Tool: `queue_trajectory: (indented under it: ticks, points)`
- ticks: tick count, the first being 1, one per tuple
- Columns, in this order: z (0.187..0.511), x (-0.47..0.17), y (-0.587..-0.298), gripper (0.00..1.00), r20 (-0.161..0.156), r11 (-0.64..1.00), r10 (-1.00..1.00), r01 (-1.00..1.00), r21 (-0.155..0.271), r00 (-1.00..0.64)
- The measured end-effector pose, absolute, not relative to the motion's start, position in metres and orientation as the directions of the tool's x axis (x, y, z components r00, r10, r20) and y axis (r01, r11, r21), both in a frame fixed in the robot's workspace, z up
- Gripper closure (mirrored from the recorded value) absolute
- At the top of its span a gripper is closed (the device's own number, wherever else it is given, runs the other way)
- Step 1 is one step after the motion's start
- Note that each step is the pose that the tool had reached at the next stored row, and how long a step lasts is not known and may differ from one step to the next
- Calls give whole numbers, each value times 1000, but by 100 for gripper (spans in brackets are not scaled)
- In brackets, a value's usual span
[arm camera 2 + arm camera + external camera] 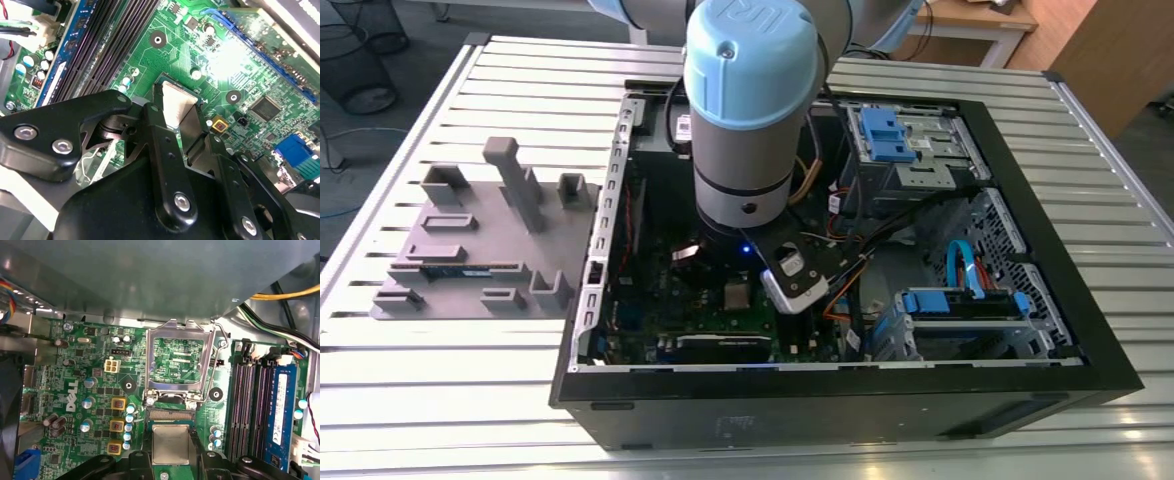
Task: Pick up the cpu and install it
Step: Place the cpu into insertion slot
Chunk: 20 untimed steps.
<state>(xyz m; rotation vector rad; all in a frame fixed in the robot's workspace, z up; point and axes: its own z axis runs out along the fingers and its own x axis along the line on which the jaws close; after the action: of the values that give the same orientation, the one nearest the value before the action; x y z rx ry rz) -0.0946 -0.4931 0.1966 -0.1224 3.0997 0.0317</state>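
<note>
the gripper (177,112) is clenched on the cpu (171,444), holding it low over the motherboard (90,390). the open socket frame (177,362) lies just beyond its fingertips. pickup is done; seating looks unfinished.

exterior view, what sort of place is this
Probably a robotics lab or workshop bench: an open desktop computer case lies on a slatted metal table, a grey tray beside it, and the robot arm reaches inside, its gripper holding the cpu over the motherboard.

Raised socket frame (178,329) stands just beyond the cpu (170,444).
</note>
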Motion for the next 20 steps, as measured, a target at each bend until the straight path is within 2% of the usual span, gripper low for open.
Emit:
queue_trajectory:
  ticks: [20]
  points:
    - [196, -95, -493, 61, -41, 998, -57, -59, 33, -998]
